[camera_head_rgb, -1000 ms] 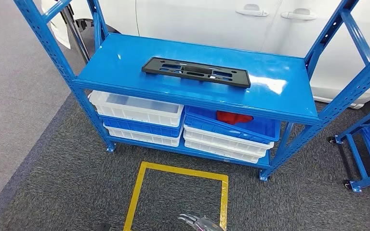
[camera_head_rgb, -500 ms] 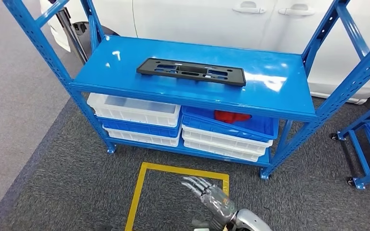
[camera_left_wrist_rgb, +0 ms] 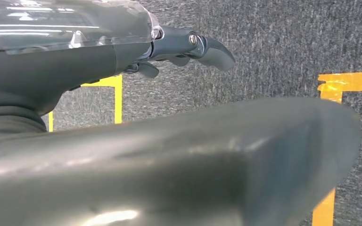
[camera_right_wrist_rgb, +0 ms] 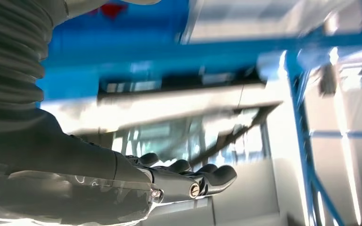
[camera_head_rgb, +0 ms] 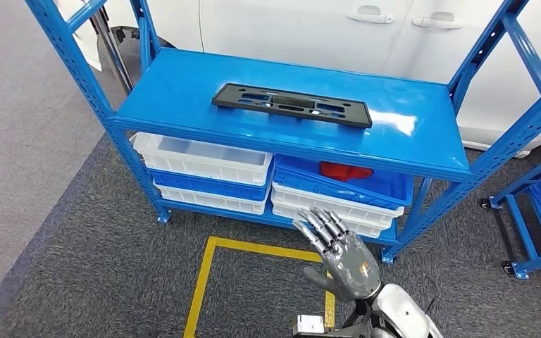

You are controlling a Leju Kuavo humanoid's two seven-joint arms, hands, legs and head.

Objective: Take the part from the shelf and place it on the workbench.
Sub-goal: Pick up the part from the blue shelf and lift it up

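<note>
A long flat black part [camera_head_rgb: 292,105] with several slots lies on the top board of the blue shelf [camera_head_rgb: 176,91], slightly right of its middle. My right hand [camera_head_rgb: 341,257] is raised in front of the shelf's lower bins, well below the part, fingers spread and pointing up at it, holding nothing. The right wrist view, blurred, has the same hand [camera_right_wrist_rgb: 122,181] with fingers stretched out under the blue shelf board [camera_right_wrist_rgb: 179,52]. In the left wrist view my left hand [camera_left_wrist_rgb: 99,52] hangs over the grey carpet, fingers loosely extended and empty.
White and blue bins [camera_head_rgb: 204,165] fill the shelf's lower level; one blue bin holds a red thing [camera_head_rgb: 345,171]. A yellow tape square [camera_head_rgb: 253,248] marks the carpet in front. A white car [camera_head_rgb: 289,28] stands behind, a blue wheeled cart [camera_head_rgb: 535,225] at the right.
My right hand has risen from the picture's bottom edge up to the level of the lower bins, fingers still spread. The head view has shifted a little; the part has not moved.
</note>
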